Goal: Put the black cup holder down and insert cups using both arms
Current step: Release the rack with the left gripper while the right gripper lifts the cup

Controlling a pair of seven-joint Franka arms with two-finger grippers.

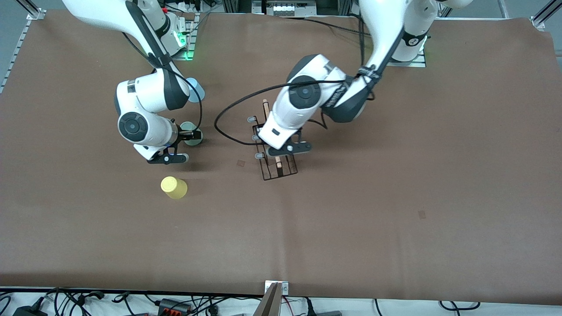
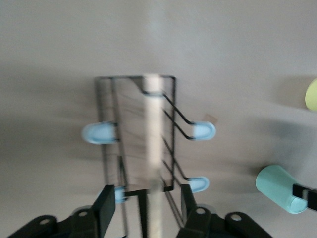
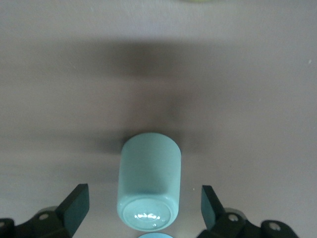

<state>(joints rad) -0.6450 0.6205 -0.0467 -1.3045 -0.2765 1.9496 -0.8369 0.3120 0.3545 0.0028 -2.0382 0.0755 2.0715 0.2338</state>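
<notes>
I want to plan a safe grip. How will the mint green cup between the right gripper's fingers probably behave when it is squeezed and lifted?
The mint green cup looks like thin plastic, so it is probably light and may flex under a hard squeeze. Its glossy, tapered wall could slip in the open right gripper. Standing upside down on its wide rim, it seems unlikely to tip.

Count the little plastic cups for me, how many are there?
3. The yellow plastic cup sits nearest the front camera. The mint green plastic cup stands between the right gripper's open jaws. The light blue plastic cup is partly hidden by the right arm.
</notes>
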